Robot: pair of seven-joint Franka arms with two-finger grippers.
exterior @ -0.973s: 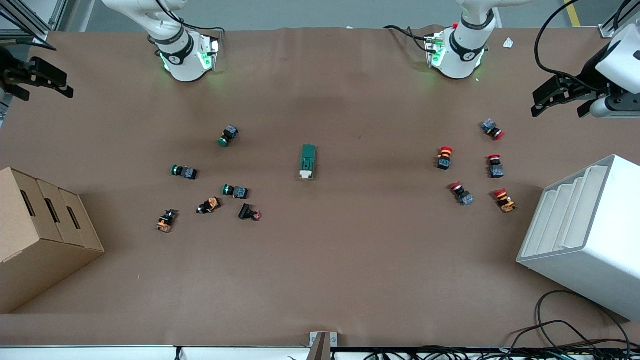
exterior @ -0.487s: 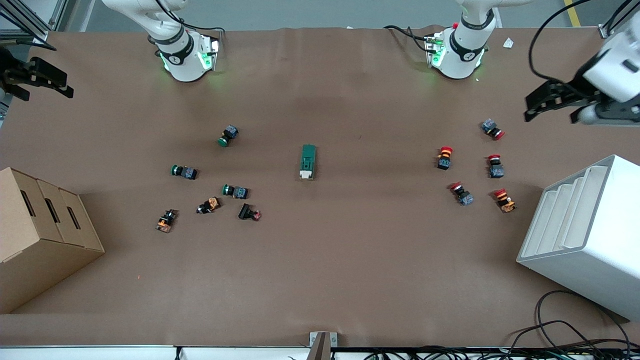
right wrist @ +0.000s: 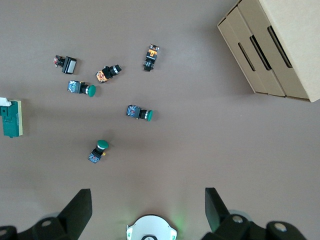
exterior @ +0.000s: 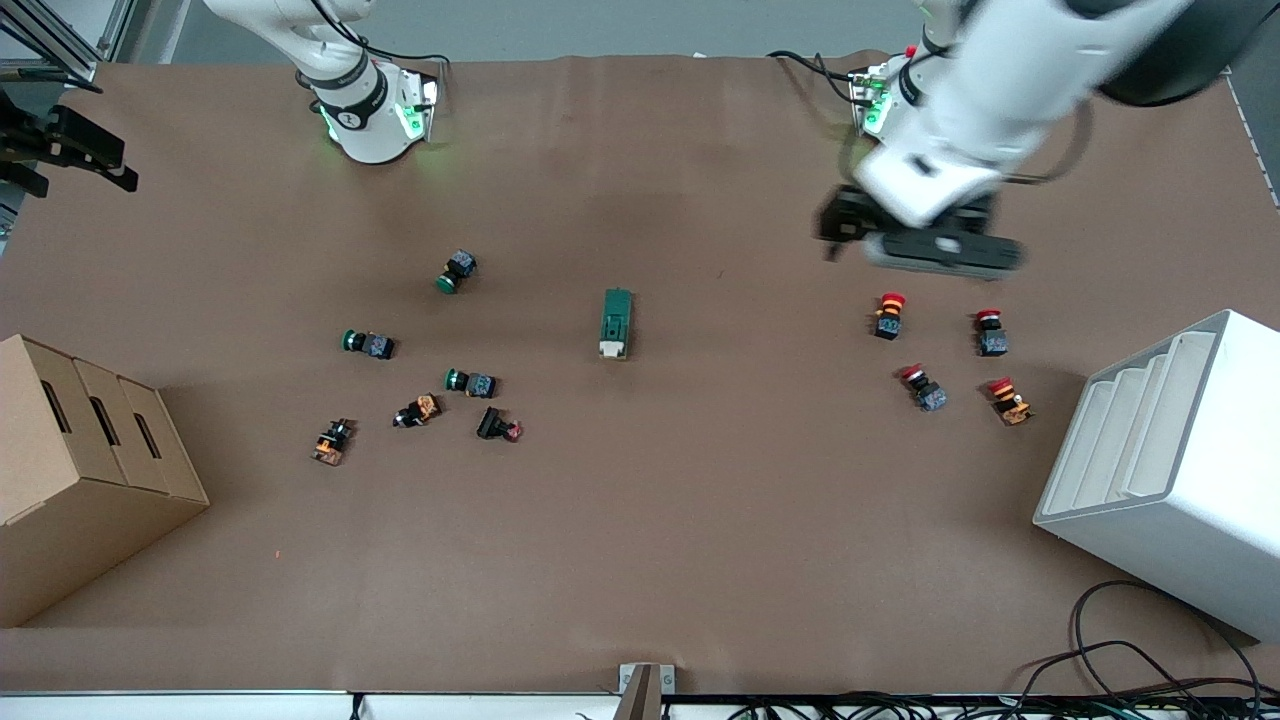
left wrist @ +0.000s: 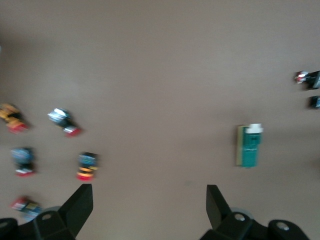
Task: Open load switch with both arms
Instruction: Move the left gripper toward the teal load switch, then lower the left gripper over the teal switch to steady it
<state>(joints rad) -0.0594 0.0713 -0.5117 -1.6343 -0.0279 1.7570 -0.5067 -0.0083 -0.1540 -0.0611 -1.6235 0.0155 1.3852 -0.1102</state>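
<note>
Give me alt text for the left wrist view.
The left end effector, fingers open, hangs above brown table; the green load switch lies ahead, untouched. Red-capped push buttons are scattered toward one edge.

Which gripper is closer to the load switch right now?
Left. The left gripper hangs open over the table above the red buttons, toward its own end. The right gripper waits open at the table's edge, well away from the load switch.

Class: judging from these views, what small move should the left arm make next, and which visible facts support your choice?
Probably carry the left gripper on toward the load switch. Its fingers are open and empty, up over the table near the red push buttons, while the switch lies untouched at mid-table. The right gripper waits at the table's edge.
</note>
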